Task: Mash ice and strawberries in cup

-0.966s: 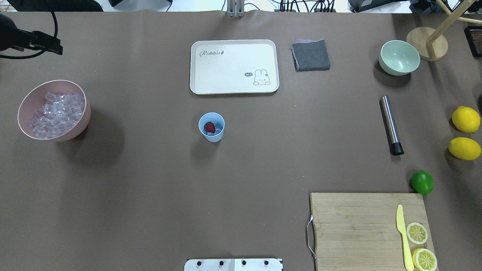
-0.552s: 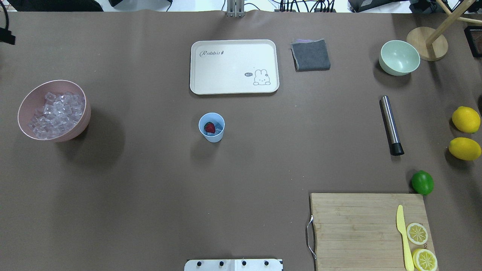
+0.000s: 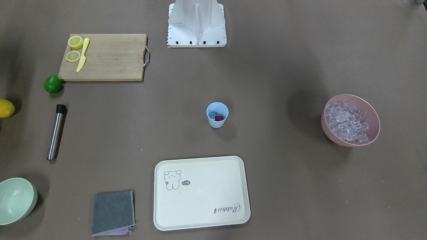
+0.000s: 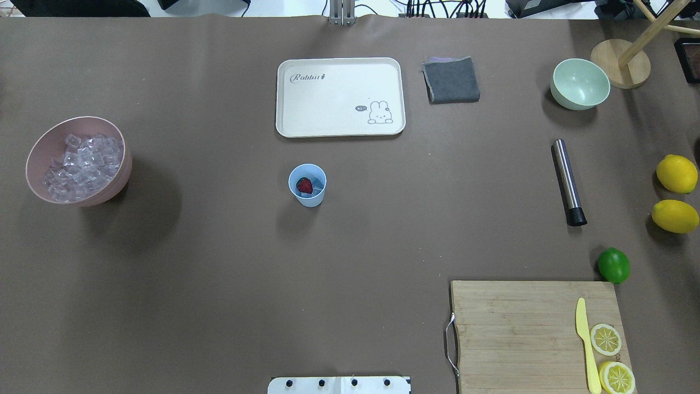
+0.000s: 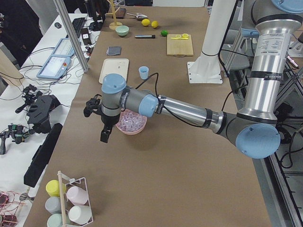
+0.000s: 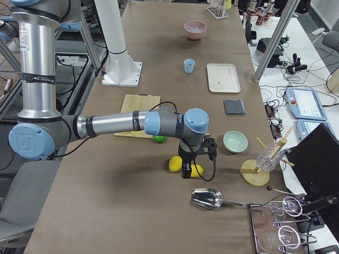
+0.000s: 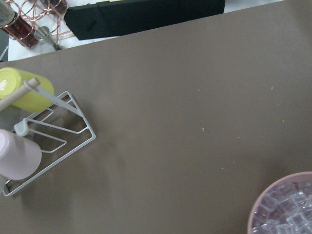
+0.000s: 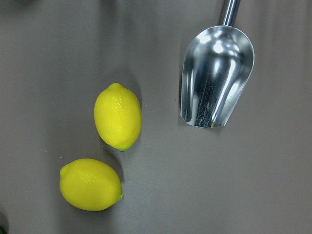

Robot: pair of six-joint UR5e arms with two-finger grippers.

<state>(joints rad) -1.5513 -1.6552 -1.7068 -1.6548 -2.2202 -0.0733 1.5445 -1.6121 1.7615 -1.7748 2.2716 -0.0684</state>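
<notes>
**Cup upright at mid-table, both arms off at the ends**

From my console the cup [image 4: 307,185] stands upright near the table's middle, its long axis vertical and its open mouth facing straight up. It sits between the robot's base and the cream tray [image 4: 328,104], apart from both. Inside lie the strawberry [image 4: 304,186] and some ice [image 3: 212,115], touching each other. I cannot make out which way the berry's tip points. More ice fills the pink bowl [image 4: 117,189] far over on the robot's left.

The left gripper [image 5: 103,138] hangs fingers-down just beside that bowl. I see it only from the table's end, so I cannot tell whether its jaws are spread or pressed together. The right gripper [image 6: 186,174] hangs over two lemons [image 8: 117,116] near a metal scoop [image 8: 217,78], well away from the cup. There too I cannot tell how the jaws stand.
</notes>
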